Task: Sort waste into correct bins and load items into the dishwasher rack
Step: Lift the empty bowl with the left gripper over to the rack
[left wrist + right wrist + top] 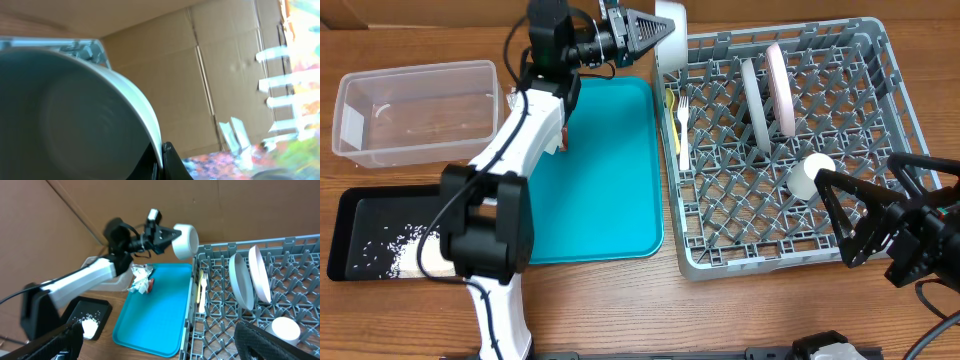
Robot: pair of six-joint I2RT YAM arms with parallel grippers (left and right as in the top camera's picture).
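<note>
Overhead, I am clamping my left tool (658, 28) on the pale grey round bowl (672, 20) at the far-left corner of the grey lattice plastic rack (760, 262). My right tool (833, 220) is gaping apart, near-right.

Left wrist: the bowl (75, 115) is filling the left.

Right wrist: the bowl (185, 241) is hanging sideways.

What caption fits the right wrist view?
Left gripper holds the pale grey bowl by the dishwasher rack's corner; pink plate and white plate stand upright inside.

Over far-left corner of grey rack (760, 262), pale bowl (670, 22) on its side; inside, two upright plates (753, 95), cup (810, 175), fork (684, 130), spoon (670, 108); rice (395, 245) in black tray (350, 215).
</note>
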